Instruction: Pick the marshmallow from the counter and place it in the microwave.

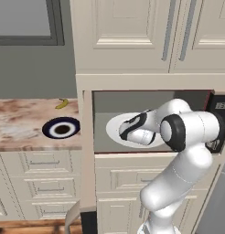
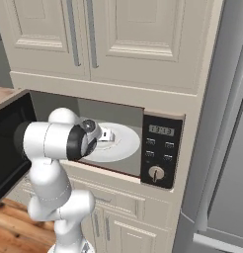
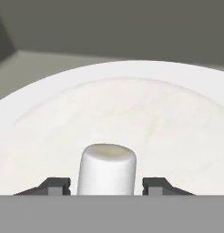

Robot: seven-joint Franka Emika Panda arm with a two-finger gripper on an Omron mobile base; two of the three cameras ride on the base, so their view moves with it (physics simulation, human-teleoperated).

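Marshmallow [image 3: 107, 169] upright at 6 o'clock in the hand view, between the two dark fingertips [image 3: 54, 185], a clear gap on each side. Gripper [image 3: 107, 187] spread wider than the lump, gripping nothing; the lump rests on the white round plate [image 3: 50, 118]. Plate inside the microwave [image 1: 132, 101], grey walls around it. Button panel [image 2: 161, 150] at 3 o'clock of the plate. On the counter [image 1: 18, 121], a dark-blue-and-white bowl [image 1: 61, 127], a banana [image 1: 62, 103] at its 12 o'clock.

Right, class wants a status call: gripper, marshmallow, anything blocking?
Gripper open, inside microwave. Marshmallow upright between fingertips, gaps either side, over white plate. Nothing in the way.
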